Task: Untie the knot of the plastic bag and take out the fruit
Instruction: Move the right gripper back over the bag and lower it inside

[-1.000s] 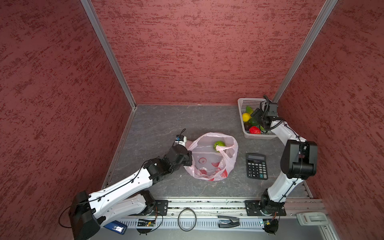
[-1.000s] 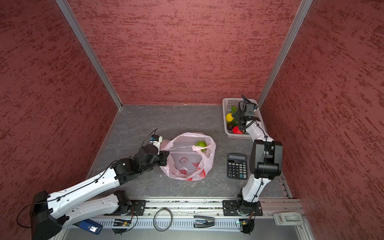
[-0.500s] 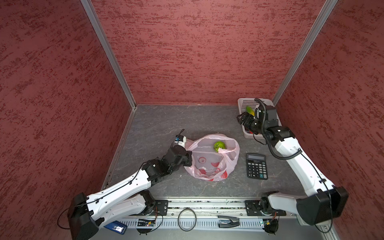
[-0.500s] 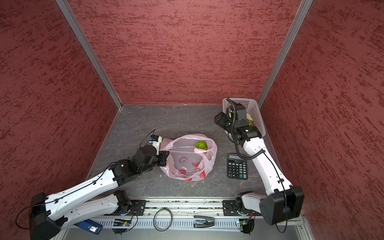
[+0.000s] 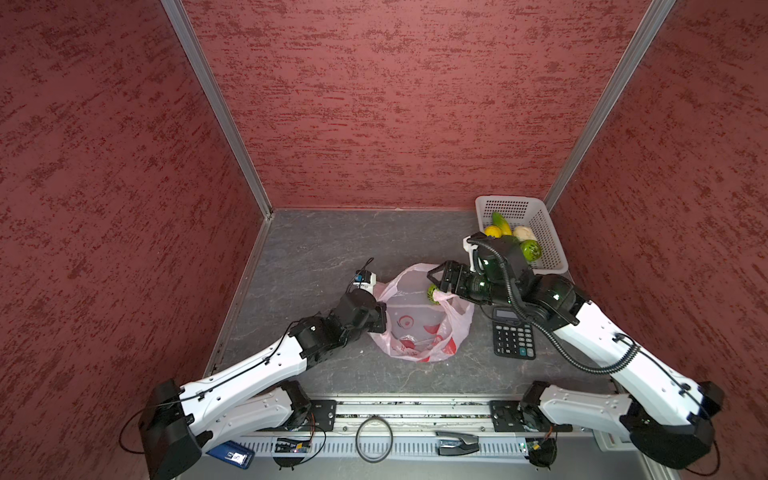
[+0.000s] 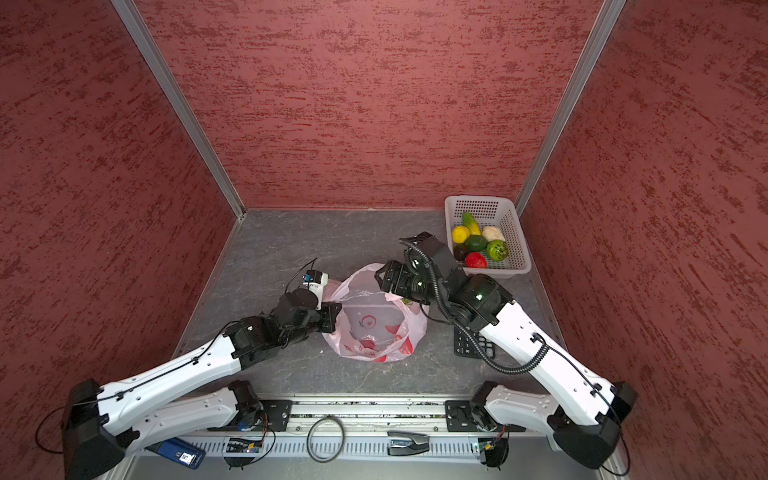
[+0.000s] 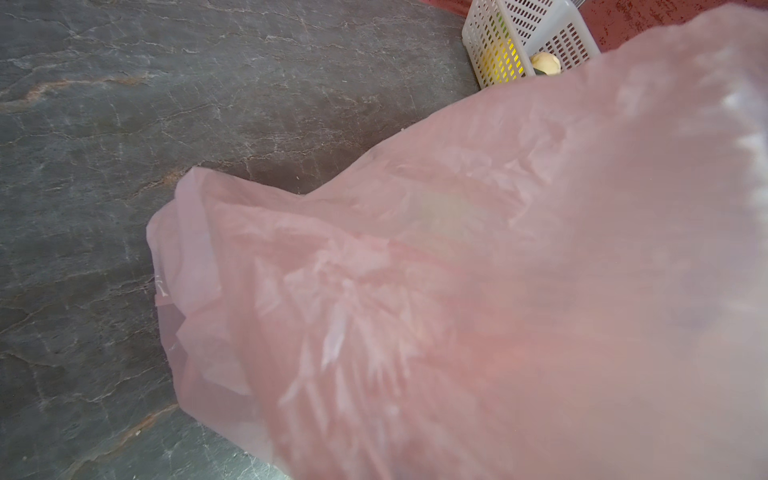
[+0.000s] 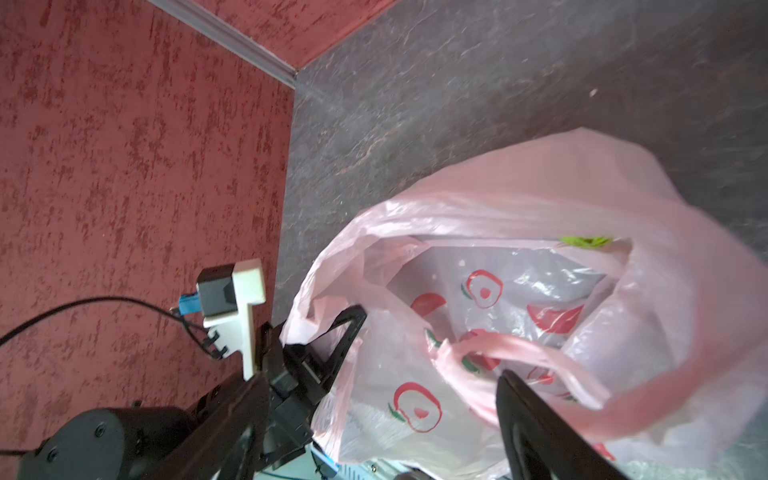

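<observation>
The pale pink plastic bag (image 5: 415, 332) (image 6: 374, 332) lies mid-floor with its mouth open; no knot shows. My left gripper (image 5: 380, 318) (image 6: 332, 318) is shut on the bag's left rim, and the film (image 7: 457, 291) fills the left wrist view. My right gripper (image 5: 436, 277) (image 6: 384, 278) hangs open over the mouth's far right side, well above a bumpy green fruit (image 5: 433, 294) (image 8: 586, 240) inside. In the right wrist view one finger (image 8: 540, 432) stands by a loose handle strap (image 8: 519, 345). Several other fruit (image 6: 475, 260) sit in the white basket (image 6: 517, 253).
The basket (image 5: 550, 253) stands in the back right corner. A black calculator (image 5: 513, 336) lies right of the bag, under my right arm. Red walls close in three sides. A stapler (image 5: 455, 442) and a black ring (image 5: 374, 438) lie on the front rail.
My right arm has swung from the basket leftward and now hangs over the bag's mouth, still open. The left gripper has kept its hold on the rim.
</observation>
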